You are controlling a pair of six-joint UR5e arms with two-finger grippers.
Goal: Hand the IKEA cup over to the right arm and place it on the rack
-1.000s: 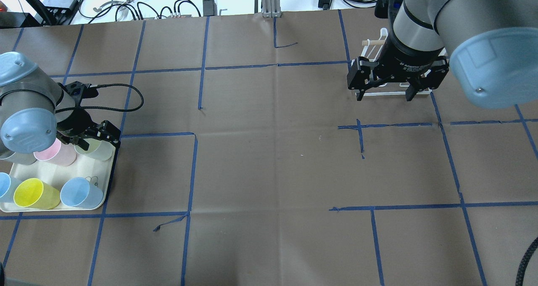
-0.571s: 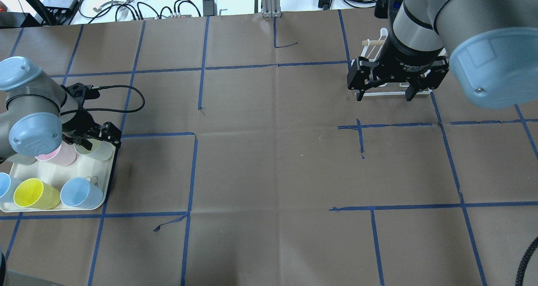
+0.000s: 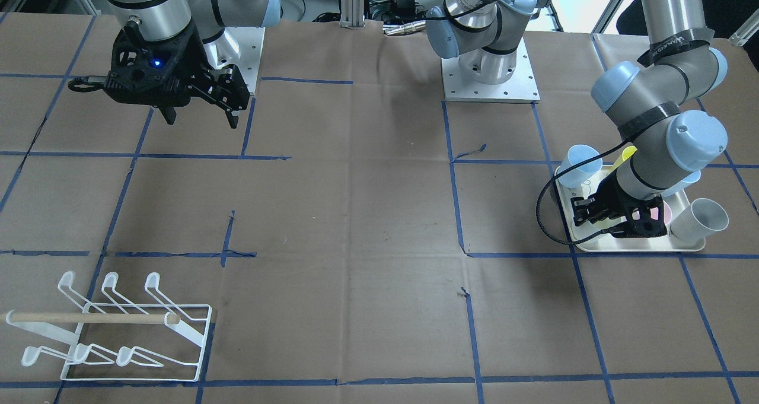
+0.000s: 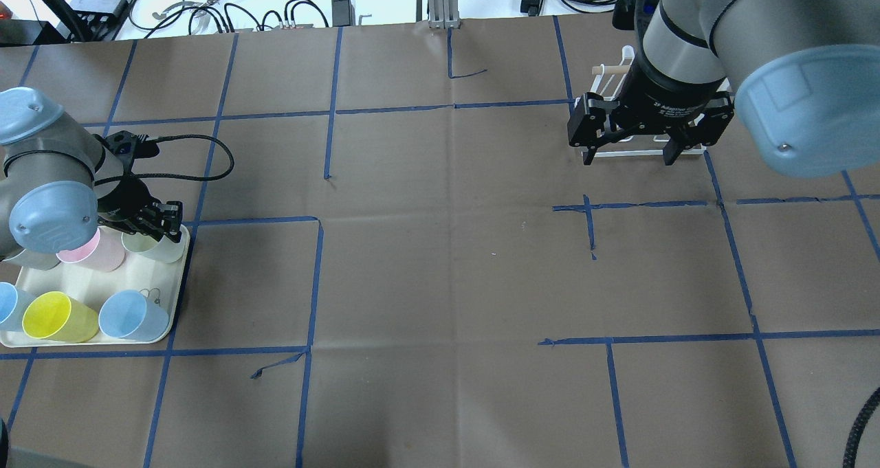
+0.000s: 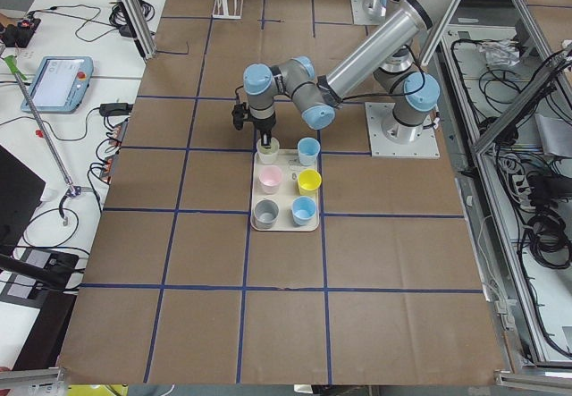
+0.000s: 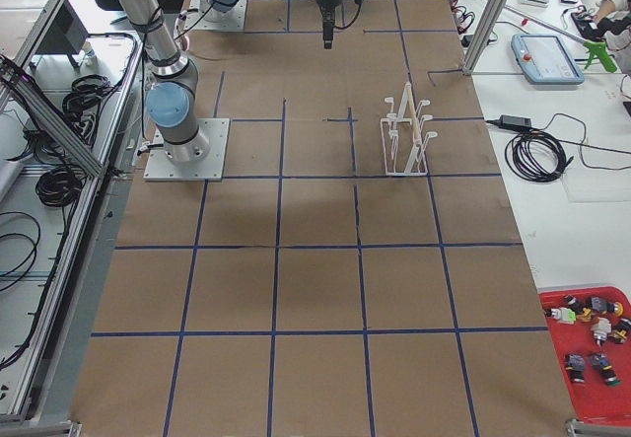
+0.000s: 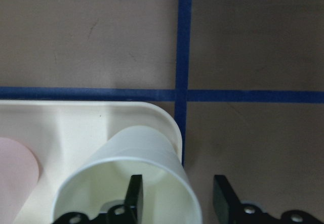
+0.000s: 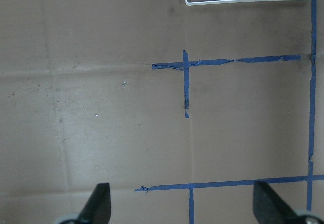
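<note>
Pale white plastic cup (image 7: pixel 152 153), upright at a corner of the cream rectangular tray (image 7: pixel 61 118). My left gripper (image 7: pixel 177 183): open, one finger (image 7: pixel 134 196) inside the rim, one outside. Risk: uneven closing could tip it against the neighbouring pink plastic cup (image 7: pixel 15 173).

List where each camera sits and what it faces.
Front-facing: across the table, facing left arm, right arm; rack, tray.
Overhead: behind both arms, looking forward and down.
Left side: table's end; left arm nearest.
Right side: opposite end; right arm nearest.
Left wrist: down past left fingers astride white cup's wall.
Right wrist: down past right fingers at paper.
Front-facing and right wrist share the rack.
</note>
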